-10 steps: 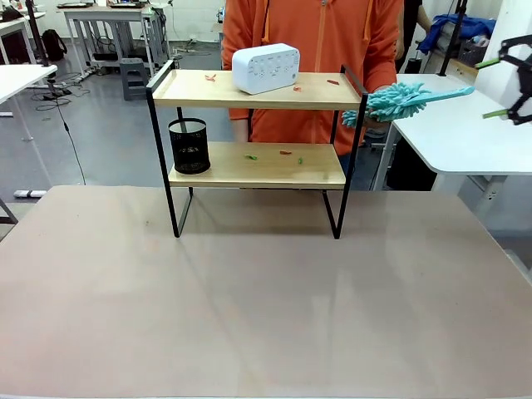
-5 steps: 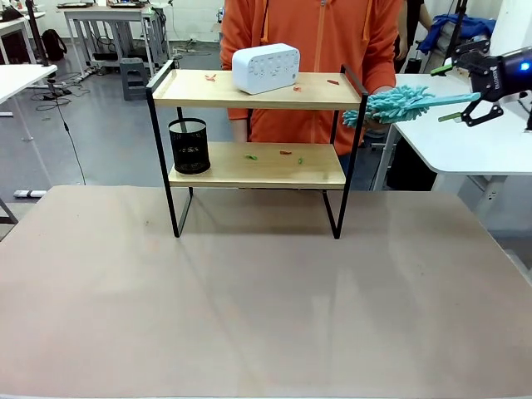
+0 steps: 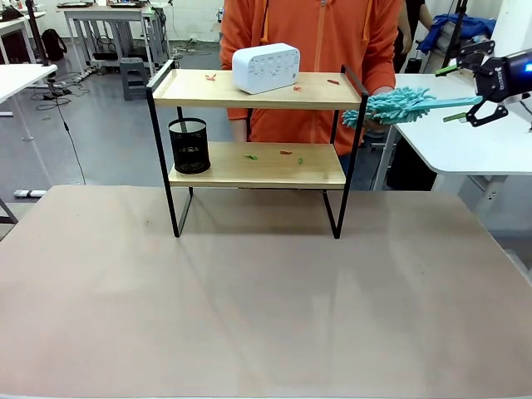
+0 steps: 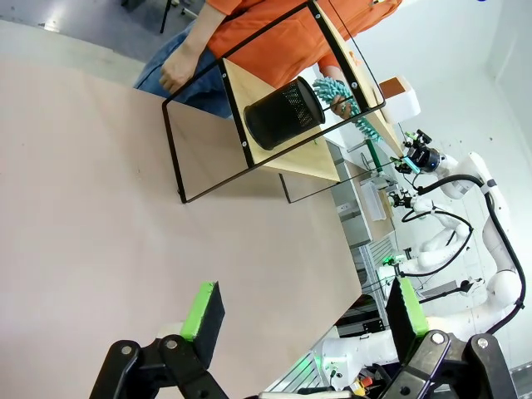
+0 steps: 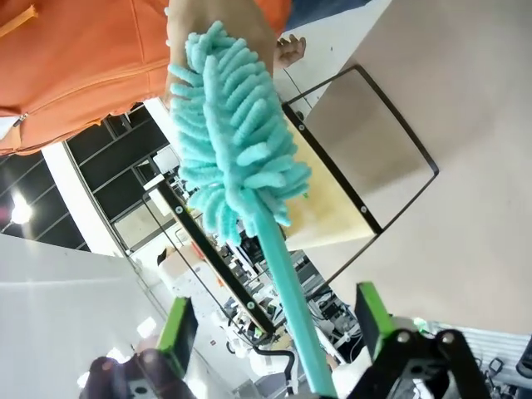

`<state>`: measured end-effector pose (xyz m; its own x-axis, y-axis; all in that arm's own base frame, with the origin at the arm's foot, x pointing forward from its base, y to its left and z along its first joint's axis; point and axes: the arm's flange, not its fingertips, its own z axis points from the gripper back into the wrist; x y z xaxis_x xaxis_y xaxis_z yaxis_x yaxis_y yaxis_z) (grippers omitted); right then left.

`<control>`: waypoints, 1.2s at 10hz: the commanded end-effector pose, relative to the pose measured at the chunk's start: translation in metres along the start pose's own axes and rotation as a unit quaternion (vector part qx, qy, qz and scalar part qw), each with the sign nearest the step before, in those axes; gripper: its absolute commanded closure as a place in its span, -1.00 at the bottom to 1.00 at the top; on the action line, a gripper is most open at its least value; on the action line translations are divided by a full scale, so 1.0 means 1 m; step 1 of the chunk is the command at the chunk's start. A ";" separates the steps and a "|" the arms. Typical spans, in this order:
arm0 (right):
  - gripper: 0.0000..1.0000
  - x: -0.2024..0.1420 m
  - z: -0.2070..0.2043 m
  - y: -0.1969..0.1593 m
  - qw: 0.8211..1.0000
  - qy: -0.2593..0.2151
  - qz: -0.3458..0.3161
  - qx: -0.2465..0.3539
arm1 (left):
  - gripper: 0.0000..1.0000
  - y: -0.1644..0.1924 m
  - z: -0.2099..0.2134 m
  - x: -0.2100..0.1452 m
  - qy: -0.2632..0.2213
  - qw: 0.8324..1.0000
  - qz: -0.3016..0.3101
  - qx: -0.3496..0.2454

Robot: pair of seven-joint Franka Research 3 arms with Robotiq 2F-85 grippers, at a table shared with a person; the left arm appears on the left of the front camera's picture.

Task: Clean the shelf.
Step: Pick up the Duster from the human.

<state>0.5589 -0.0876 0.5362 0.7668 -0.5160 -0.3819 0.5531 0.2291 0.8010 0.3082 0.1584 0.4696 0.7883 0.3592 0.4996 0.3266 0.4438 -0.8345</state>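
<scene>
As if astride duster (image 3: pixel 397 105), right claw (image 3: pixel 450 94)

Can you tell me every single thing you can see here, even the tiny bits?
Two-tier light wood shelf with black metal frame: one, wood and black, far part of the tabletop.
White rounded box: one, white, top board.
Black mesh cup: one, black, lower board, left end.
Small scraps: several, red and green, both boards.
Fluffy long-handled duster: one, teal, right of shelf.
Tan tabletop: one, tan, under shelf.
Person's hand: one, holding duster's head.
Left gripper: one, black, green pads, open.
Right gripper: one, same colours, open around duster's handle.
</scene>
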 end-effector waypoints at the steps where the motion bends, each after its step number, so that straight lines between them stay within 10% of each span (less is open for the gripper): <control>1: -1.00 0.002 0.003 0.002 1.000 0.015 0.017 0.003 | -1.00 -0.001 -0.002 0.001 -0.009 1.000 -0.012 -0.010; 2: 0.10 0.003 0.003 0.001 1.000 0.007 0.026 -0.001 | -1.00 -0.001 -0.002 0.001 -0.009 1.000 -0.012 -0.010; 3: 0.17 0.004 0.002 -0.001 1.000 0.012 0.029 -0.001 | -1.00 -0.001 -0.002 0.001 -0.009 1.000 -0.012 -0.010; 4: 1.00 0.005 0.000 -0.002 0.999 0.015 0.029 -0.004 | -1.00 -0.001 -0.002 0.001 -0.009 1.000 -0.012 -0.010; 7: 0.70 0.006 -0.002 -0.002 0.999 0.021 0.029 -0.004 | -1.00 -0.001 -0.002 0.001 -0.009 1.000 -0.012 -0.010; 12: 1.00 0.005 -0.001 -0.006 0.999 0.037 0.031 -0.007 | -1.00 -0.001 -0.002 0.001 -0.009 1.000 -0.012 -0.010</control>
<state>0.5599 -0.0856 0.5283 0.8063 -0.4692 -0.3601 0.5171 0.2636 0.8143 0.3082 0.1584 0.4698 0.7879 0.3589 0.5004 0.3273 0.4442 -0.8340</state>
